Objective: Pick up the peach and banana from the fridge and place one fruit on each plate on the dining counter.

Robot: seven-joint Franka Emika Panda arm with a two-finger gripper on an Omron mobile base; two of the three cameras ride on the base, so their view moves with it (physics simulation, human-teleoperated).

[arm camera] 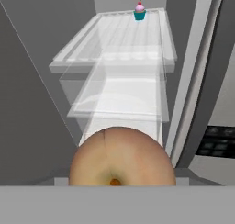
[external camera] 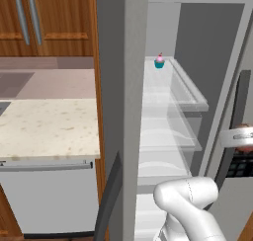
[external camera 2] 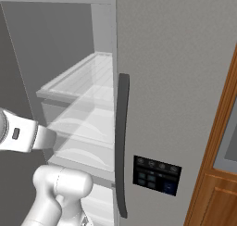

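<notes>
The peach (arm camera: 121,156), pale orange with a dimpled end, hides the gripper's fingertips, though it seems clamped between the jaws. Behind it the fridge (arm camera: 119,76) stands open, a cupcake (arm camera: 139,10) on its top shelf.

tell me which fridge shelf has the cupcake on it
The top glass shelf of the fridge: the cupcake stands at its back edge. The shelves below it look bare.

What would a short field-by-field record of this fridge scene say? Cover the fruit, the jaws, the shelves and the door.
peach: close in front of the hand camera, outside the shelves
jaws: hidden by the peach; a grip looks likely but cannot be confirmed
cupcake: upright at the back of the top shelf
fridge: door open, glass shelves otherwise bare
banana: none seen on the shelves
</notes>
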